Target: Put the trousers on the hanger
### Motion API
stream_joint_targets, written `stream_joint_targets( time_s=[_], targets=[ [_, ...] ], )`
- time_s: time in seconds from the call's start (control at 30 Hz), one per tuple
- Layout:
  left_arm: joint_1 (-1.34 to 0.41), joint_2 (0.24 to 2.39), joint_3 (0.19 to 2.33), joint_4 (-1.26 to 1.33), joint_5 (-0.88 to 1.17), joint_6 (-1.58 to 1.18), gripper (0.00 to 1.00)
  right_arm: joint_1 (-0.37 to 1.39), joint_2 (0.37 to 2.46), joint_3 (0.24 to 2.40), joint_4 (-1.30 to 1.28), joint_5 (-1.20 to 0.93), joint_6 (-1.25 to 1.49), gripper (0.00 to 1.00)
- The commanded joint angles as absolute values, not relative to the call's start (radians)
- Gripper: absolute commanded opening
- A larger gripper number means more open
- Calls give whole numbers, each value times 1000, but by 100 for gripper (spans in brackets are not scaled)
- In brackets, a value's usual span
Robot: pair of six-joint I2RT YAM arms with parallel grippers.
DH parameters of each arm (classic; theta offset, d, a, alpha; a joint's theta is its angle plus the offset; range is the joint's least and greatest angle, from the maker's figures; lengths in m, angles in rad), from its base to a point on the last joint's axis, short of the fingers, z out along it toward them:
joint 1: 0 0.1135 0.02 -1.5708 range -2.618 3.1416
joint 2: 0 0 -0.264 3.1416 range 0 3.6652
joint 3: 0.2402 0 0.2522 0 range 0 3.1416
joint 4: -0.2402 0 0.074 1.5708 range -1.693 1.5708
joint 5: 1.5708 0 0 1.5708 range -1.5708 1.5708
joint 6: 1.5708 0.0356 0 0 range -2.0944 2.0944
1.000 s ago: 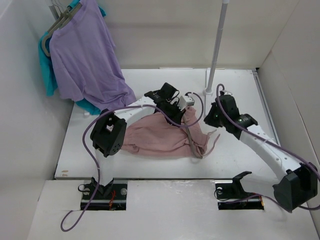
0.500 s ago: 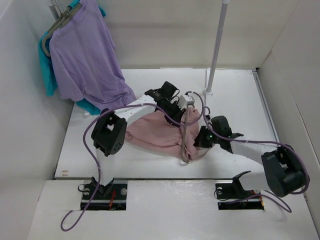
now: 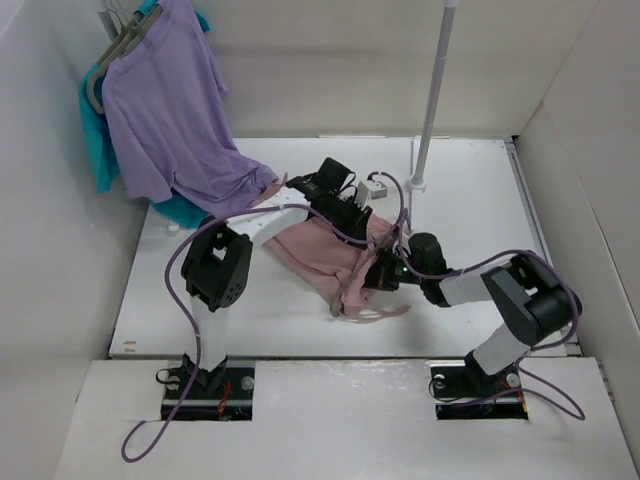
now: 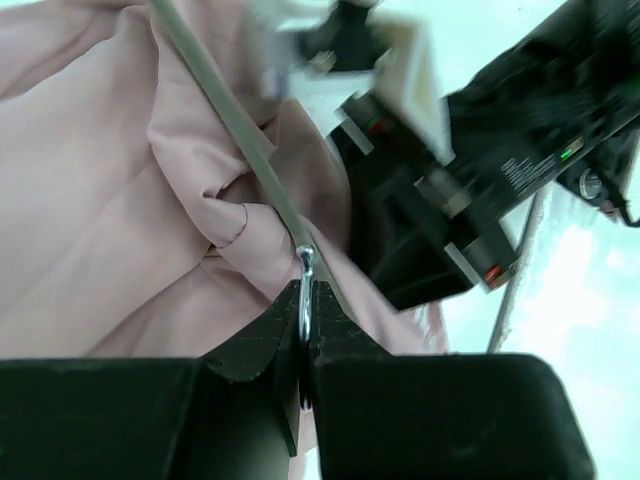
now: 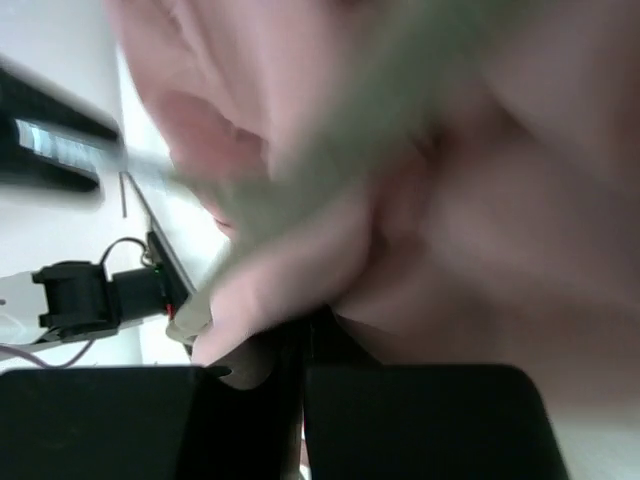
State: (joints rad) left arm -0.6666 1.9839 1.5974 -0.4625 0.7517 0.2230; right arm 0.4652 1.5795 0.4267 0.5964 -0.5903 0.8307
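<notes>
The pink trousers lie bunched on the white table between both arms. The thin grey hanger runs through the cloth. In the left wrist view its grey arm crosses the trousers, and its metal hook sits pinched between my left gripper's shut jaws. In the top view the left gripper is over the trousers' far right edge. My right gripper is shut on a fold of the trousers. Its view is blurred, with the hanger as a grey streak above the right gripper.
A purple shirt and a teal shirt hang on thicker hangers at the back left, and the purple hem reaches the table near the left arm. A white pole stands at the back centre. White walls enclose the table.
The right arm has folded in, and its gripper has swung down and left onto the trousers. The trousers and hanger have been drawn left into a tighter bunch.
</notes>
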Motion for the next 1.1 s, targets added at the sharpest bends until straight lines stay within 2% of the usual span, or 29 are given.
stream_joint_targets(
  time_s=[0.0,0.17,0.37,0.5,0.6,0.63,0.73,0.93,1.07],
  targets=[
    [-693,1996,1557,-437,932,141,0,517,1650,518,805,-533,870,2],
    [-693,1996,1534,-426,991,109,0,526,1773,531,877,-430,956,0],
    [-693,1987,1511,-391,1048,65,0,526,1738,531,700,-260,936,0],
    [-678,1977,1467,-312,1136,-32,0,517,1617,477,637,-169,936,0],
    [-646,1959,1433,-206,1169,-132,0,526,1429,410,681,-99,936,2],
    [-646,1959,1433,-206,1160,-146,0,535,1358,410,681,-80,936,2],
    [-637,1959,1433,-195,1105,-169,0,535,1330,440,681,-90,907,2],
    [-637,1979,1424,-195,1000,-178,0,535,1400,469,629,-117,908,2],
    [-637,1979,1433,-230,910,-164,0,570,1327,437,469,-57,899,2]
  ],
)
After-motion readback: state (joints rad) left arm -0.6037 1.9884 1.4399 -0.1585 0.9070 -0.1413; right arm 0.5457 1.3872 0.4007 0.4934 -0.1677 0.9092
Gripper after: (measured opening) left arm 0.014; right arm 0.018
